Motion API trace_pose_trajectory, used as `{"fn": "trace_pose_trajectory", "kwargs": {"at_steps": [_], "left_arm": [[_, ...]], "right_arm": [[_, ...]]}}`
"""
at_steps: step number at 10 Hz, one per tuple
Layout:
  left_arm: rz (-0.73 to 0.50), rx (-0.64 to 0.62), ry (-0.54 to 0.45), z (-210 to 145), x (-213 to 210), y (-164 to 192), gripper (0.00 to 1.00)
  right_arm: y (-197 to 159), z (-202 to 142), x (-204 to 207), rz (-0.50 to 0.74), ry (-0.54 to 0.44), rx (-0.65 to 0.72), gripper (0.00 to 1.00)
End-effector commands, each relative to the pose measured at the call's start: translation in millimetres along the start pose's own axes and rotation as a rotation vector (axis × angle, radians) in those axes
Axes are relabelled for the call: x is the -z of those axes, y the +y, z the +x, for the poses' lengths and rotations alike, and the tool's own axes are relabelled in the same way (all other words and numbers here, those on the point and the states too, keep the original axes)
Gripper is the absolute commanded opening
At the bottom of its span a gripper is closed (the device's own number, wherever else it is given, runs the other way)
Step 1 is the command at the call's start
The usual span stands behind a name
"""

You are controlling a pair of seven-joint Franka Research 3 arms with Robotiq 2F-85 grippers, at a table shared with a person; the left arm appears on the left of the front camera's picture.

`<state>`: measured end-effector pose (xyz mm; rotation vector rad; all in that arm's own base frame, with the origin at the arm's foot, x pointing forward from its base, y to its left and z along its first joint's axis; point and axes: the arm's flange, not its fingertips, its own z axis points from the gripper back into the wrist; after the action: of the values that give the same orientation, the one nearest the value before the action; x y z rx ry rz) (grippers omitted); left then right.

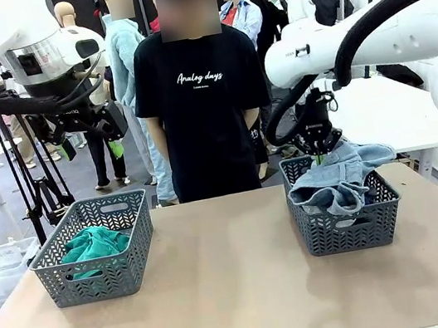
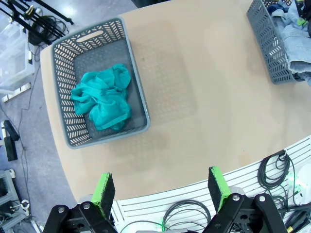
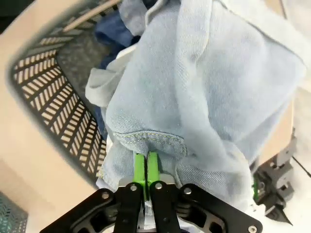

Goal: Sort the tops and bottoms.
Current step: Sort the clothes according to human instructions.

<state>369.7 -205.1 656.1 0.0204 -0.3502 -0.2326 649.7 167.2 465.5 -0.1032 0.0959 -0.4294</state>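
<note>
On the far half of the tan table (image 1: 241,295) two grey lattice baskets stand well apart. The left basket (image 1: 62,279) holds the teal-green top (image 1: 93,242), a soft, plain fabric crumpled into a loose heap on the basket floor. The right basket (image 1: 348,231) is piled with bottoms: the light blue denim shorts (image 1: 346,172) lie on top, pale and faded with stitched seams, draping over the basket's rim, and darker blue denim (image 3: 109,29) shows beneath them, with a bit of white fabric (image 3: 99,80) beside it. The right gripper (image 1: 319,154) stands just above that pile, its jaws pressed together, pinching a fold of the light blue shorts. The left gripper (image 2: 162,187) hangs high above the table's left side, jaws spread wide and holding nothing. Beyond the far edge stands a person in a black T-shirt (image 1: 201,108)
</note>
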Motion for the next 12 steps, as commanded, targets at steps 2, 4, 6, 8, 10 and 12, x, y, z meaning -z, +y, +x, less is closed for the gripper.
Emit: {"fn": "trace_pose_trajectory", "kwargs": {"at_steps": [2,4,6,8,10,12], "left_arm": [[0.0,-0.002,0.004,0,-1,2,1.0],[0.0,-0.002,0.004,0,-1,2,1.0],[0.0,-0.002,0.004,0,-1,2,1.0],[0.0,-0.002,0.004,0,-1,2,1.0],[0.0,-0.002,0.004,0,-1,2,1.0],[0.0,-0.002,0.004,0,-1,2,1.0]], "right_arm": [[-7,-7,8,-0.032,-0.023,-0.016,0.0],[-8,-10,5,-0.048,-0.043,-0.002,0.34],[-11,-13,-2,-0.042,-0.074,0.017,0.7],[-14,-21,-10,-0.034,-0.102,0.014,1.0],[-18,-26,-18,-0.016,-0.11,-0.005,1.0],[-10,-18,-17,-0.029,-0.069,-0.026,1.0]]}}
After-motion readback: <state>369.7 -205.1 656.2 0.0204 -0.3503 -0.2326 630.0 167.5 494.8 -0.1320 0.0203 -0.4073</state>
